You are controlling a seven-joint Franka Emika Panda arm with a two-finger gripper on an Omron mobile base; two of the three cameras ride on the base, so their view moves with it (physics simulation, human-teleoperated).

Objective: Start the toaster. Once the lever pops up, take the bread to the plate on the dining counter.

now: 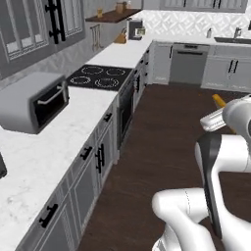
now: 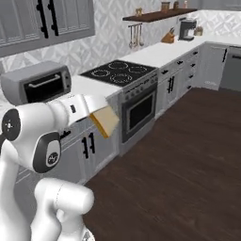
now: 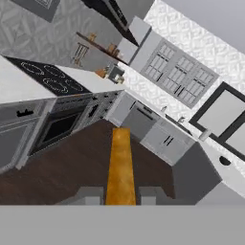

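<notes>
Above the dark wood floor our gripper is clamped on the bread. We read no writing anywhere. Left of us, a toaster oven sits near the 4-burner cooktop.

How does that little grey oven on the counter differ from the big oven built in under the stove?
The countertop oven is a small, rounded grey box standing on the white counter; the built-in oven is larger and set flush among the cabinets, below the black cooktop. The countertop oven sits nearer the robot, the built-in oven farther along. Both have a dark glass door with a bar handle across the top.
</notes>
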